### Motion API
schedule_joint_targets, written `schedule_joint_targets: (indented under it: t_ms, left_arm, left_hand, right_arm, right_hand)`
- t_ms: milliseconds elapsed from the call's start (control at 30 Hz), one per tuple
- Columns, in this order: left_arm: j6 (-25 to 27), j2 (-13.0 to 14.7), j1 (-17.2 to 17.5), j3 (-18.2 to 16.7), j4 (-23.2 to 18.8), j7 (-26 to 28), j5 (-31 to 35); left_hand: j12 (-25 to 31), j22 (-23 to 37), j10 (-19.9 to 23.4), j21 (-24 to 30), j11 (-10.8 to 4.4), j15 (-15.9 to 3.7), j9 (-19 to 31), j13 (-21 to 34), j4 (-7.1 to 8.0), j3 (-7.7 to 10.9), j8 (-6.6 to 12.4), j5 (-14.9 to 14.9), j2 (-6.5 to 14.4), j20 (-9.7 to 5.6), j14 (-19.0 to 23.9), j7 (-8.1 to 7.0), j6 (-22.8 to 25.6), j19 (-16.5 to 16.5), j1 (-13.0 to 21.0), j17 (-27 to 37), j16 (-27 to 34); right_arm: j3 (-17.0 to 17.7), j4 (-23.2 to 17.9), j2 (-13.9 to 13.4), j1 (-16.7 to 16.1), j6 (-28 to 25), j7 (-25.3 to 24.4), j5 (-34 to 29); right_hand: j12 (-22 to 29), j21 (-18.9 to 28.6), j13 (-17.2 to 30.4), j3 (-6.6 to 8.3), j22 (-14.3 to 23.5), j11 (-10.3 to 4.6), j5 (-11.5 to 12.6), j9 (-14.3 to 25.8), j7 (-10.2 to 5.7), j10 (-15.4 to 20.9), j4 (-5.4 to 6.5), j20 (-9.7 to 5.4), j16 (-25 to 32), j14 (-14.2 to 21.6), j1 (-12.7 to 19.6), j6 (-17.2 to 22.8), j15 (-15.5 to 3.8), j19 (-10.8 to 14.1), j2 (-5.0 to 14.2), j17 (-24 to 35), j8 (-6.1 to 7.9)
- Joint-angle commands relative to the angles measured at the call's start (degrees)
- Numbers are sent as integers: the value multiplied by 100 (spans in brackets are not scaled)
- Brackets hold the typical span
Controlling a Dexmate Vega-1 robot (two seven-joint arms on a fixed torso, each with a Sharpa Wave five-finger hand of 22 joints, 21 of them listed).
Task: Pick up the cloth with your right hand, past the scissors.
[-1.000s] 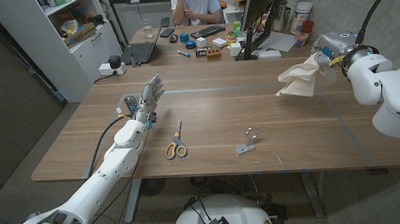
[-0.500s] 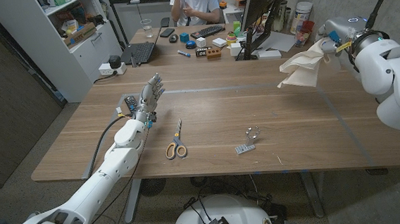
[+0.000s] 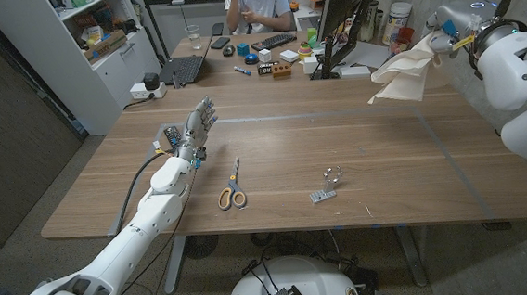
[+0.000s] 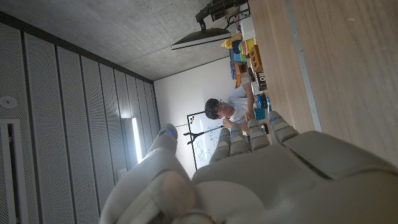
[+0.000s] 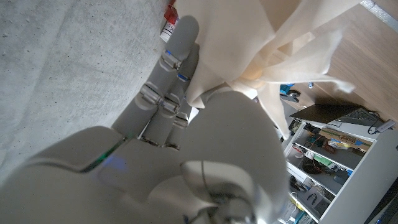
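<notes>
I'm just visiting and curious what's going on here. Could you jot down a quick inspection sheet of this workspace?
Surface: wooden table.
Job's things: cloth hangs in the air from the right hand; scissors lie on the table.
Clutter: small metal bits near the scissors.
Hands: left hand holds nothing, fingers apart.
Cables: black cable along the left arm.
Surroundings: person at a cluttered desk behind; shelves.

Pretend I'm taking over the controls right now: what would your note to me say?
Right hand: grips the cloth, lifted clear above the table's far right side.
Left hand: holds nothing, fingers apart, at the table's left.
Scissors: lying untouched near the front middle.
Done: cloth is picked up.
Left: nothing, apart from keeping hold of it.
</notes>
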Motion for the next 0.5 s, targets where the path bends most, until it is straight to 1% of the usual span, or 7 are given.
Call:
schedule_joint_targets:
  t_ms: [33, 333, 433, 500]
  left_arm:
    - [17, 17, -12, 13, -12, -6, 17]
    - [31, -9, -47, 21, 57, -19, 4]
    - [36, -16, -77, 27, 92, -35, 5]
    - [30, -27, -96, 29, 122, -37, 8]
  left_hand:
    - [19, 28, 21, 20, 26, -5, 15, 15, -34, 34, 30, 49, -5, 10, 34, -10, 33, -5, 15, 22, 13]
    - [17, 28, 19, 18, 18, 0, 15, 15, -38, 36, 31, 49, -4, 10, 35, -7, 42, -9, 14, 22, 13]
    - [16, 28, 17, 19, 15, -4, 15, 15, -40, 38, 30, 49, -4, 13, 36, -10, 42, -7, 14, 22, 13]
    - [16, 28, 18, 19, 12, 1, 15, 15, -41, 38, 30, 49, -4, 15, 36, -8, 43, -8, 14, 22, 13]
  right_arm:
    - [0, 16, 212, 97, 163, 212, -289]
    - [-172, 99, 192, 247, 208, 201, -329]
    - [-277, 124, 149, 337, 155, 230, -360]
    - [-272, 129, 155, 356, 170, 233, -300]
  right_hand:
    - [16, 46, 128, 43, 2, -362, -7, 23, 29, 448, -5, -3, -14, 61, -10, 43, -249, -6, -4, 43, 25]
    - [1, 112, 155, 38, -5, -388, -16, 9, 7, 452, -5, -3, -73, 113, -14, 60, -260, -33, -12, 60, 15]
    - [-6, 129, 150, 43, -7, -388, -15, 11, 16, 463, -10, -2, -83, 100, -4, 59, -269, -44, -6, 94, 13]
    - [-8, 148, 158, 32, -9, -406, -20, 23, 17, 472, -3, -3, -100, 116, -17, 54, -264, -52, -13, 94, 16]
